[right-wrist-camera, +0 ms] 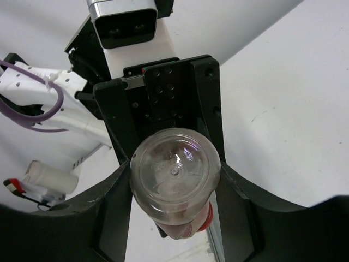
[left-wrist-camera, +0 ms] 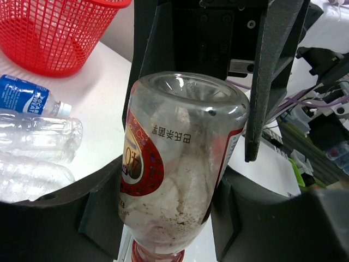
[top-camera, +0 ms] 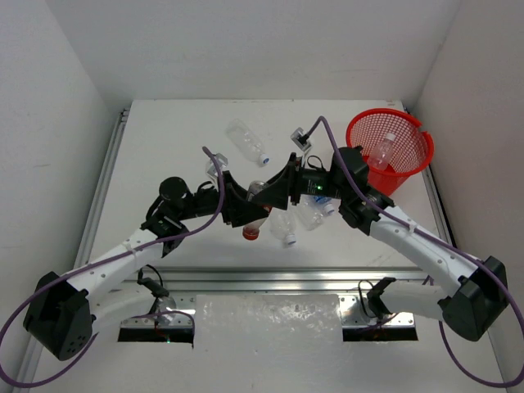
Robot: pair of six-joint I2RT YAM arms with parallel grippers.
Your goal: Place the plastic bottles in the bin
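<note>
Centrally, red-label bottle (left-wrist-camera: 182, 114) gripped by left tool (left-wrist-camera: 172, 174), right tool (right-wrist-camera: 175, 169)

White table (top-camera: 180, 155) between plain white walls (top-camera: 246, 49)

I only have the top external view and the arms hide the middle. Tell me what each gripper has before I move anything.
Observer: The left gripper is clamped across the body of the red-label bottle.
Operator: Now report the right gripper.
Observer: Its fingers sit against both sides of that same bottle's base, per the right wrist view.
Operator: Describe what lies near the bin.
Observer: The left wrist view shows a blue-label bottle on its side just short of the bin, two clear bottles beside it.
</note>
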